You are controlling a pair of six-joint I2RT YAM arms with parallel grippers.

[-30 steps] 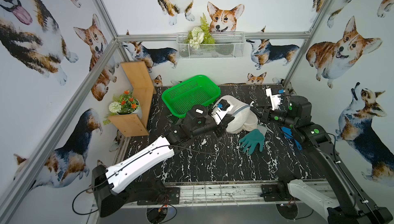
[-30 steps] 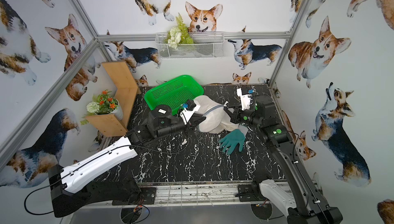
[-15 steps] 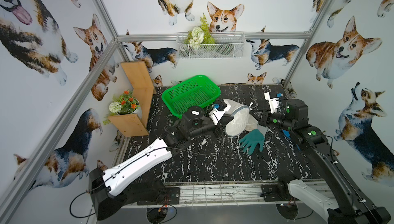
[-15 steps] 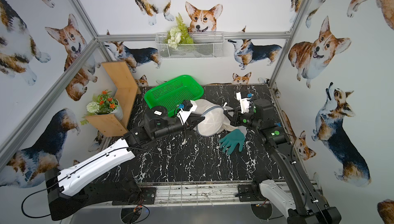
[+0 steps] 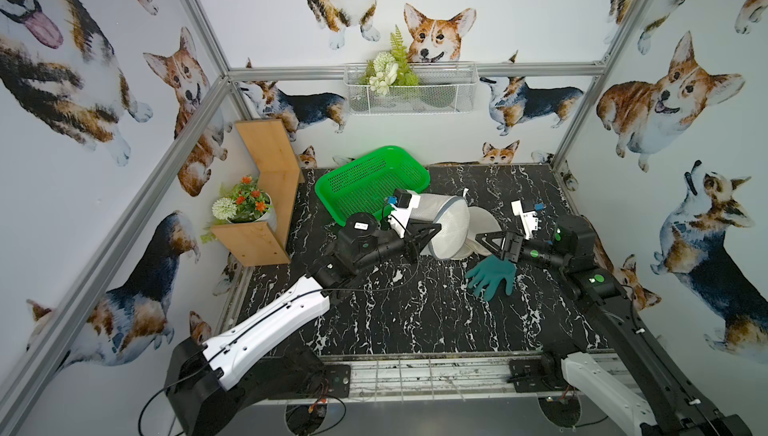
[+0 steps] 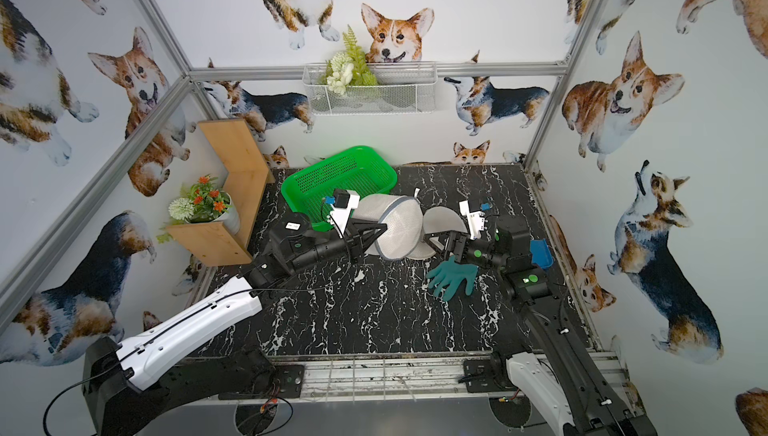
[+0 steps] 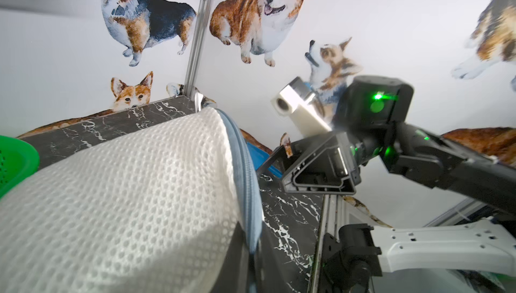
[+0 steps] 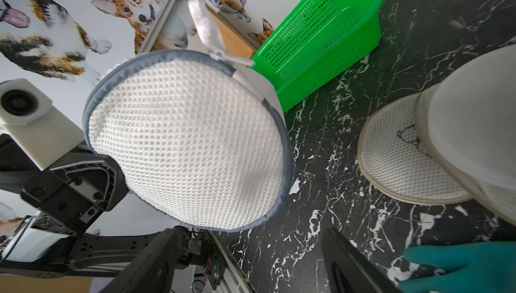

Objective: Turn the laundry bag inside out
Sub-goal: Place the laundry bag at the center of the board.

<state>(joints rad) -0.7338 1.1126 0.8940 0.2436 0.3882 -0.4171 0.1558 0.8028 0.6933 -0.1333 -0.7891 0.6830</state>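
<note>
The left tool (image 5: 431,232) is pinched shut on the laundry bag (image 5: 449,224), holding it tilted above the table (image 5: 415,313) at the frame's centre, while the right tool (image 5: 486,244) gapes wide and empty. That single pinch could slip off the mesh, or the right tool could catch the glove (image 5: 492,278) just beside it instead.

I see the left arm's long glossy white plastic shell (image 5: 266,326) with a thin black cable run along it and small dark screw holes, and a shorter white shell (image 5: 598,388) at the right arm's foot. Both arms' matt black joint housings (image 5: 361,243) carry round green dots, and one has a small white label. The left gripper (image 5: 432,231) and right gripper (image 5: 489,243) are black ribbed triangular frames, each topped by a white boxy wrist camera (image 5: 405,201) with a blue plug.
</note>
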